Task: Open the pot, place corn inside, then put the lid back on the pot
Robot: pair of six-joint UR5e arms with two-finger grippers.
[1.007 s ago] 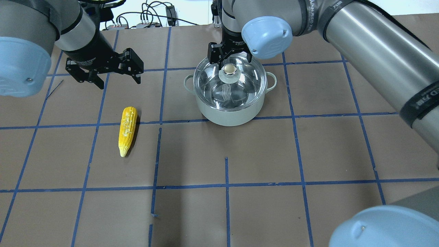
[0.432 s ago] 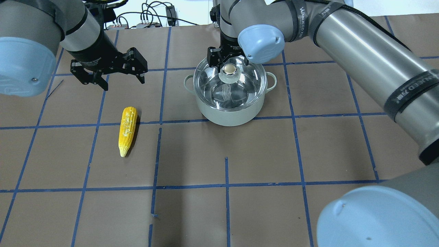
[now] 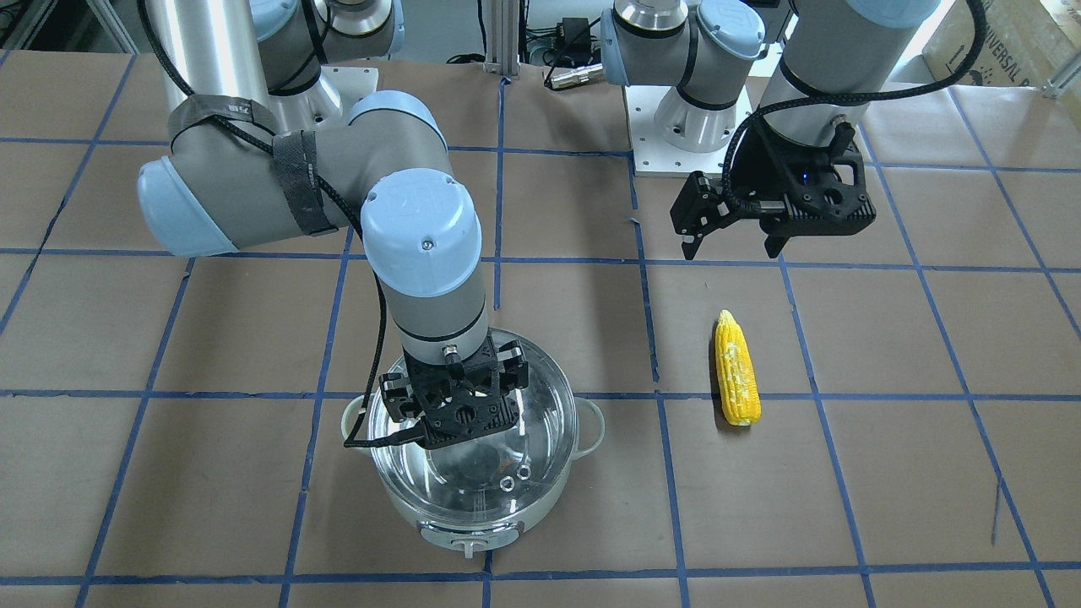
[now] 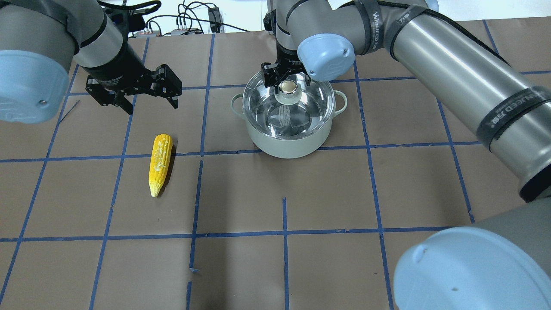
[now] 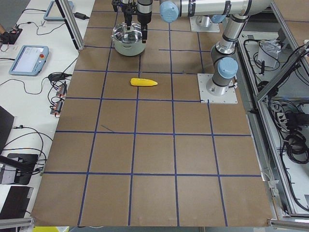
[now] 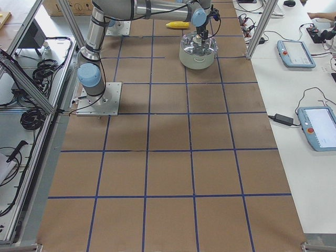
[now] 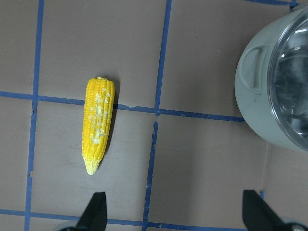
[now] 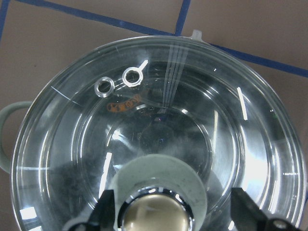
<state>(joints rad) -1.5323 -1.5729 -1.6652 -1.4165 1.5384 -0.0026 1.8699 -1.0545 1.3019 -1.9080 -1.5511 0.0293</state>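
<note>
The mint-green pot (image 4: 288, 144) stands on the table with the clear glass lid (image 4: 303, 116) on it. My right gripper (image 4: 287, 81) is open, with one finger on each side of the lid's beige-topped knob (image 4: 287, 87). The right wrist view shows the knob (image 8: 156, 211) between the spread fingertips (image 8: 107, 211), apart from them. The yellow corn (image 4: 160, 163) lies on the table left of the pot, pointed end toward me. My left gripper (image 4: 148, 101) is open and empty, hovering behind the corn (image 7: 98, 122). The pot (image 3: 473, 528) and corn (image 3: 736, 380) also show in the front-facing view.
The table (image 4: 327, 193) is brown paper with a blue tape grid. Cables and boxes (image 4: 185, 26) lie past its far edge. The right arm (image 4: 452, 69) spans the table's right side above the surface.
My right gripper has come down closer around the lid knob, still open. My left gripper shifted slightly right, then back left. Corn, pot and lid have not moved.
</note>
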